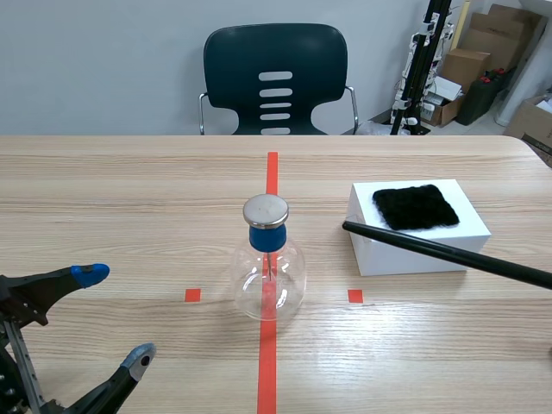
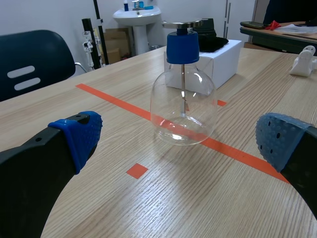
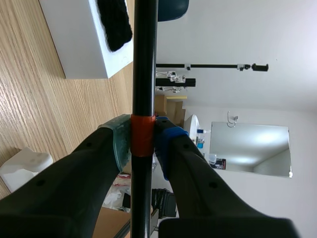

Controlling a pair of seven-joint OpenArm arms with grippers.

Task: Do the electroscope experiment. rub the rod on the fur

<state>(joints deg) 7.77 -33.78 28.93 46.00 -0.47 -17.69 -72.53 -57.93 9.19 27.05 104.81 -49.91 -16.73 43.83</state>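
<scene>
Setting: pale wooden table point(image 1: 129, 198), a dark chair point(image 1: 274, 78) at its far side.
Rod point(image 1: 431, 250): black, slanting in from the right, its tip over the white box's point(image 1: 414, 263) near left corner, just near of the fur point(image 1: 416, 206) (contact seems unlikely, hard to tell).
Right gripper point(image 3: 143, 141): clamped on the rod's orange-red band.
Left gripper point(image 1: 116, 315): near left, jaws wide apart, holding nothing.
Handling: the rod looks stiff, light and slick, so the banded spot is the sensible hold. The fur is soft and may drag.
Views: only the right wrist view shows the grip; the scene and left wrist views show the stem inside the glass flask point(image 1: 269, 276).
</scene>
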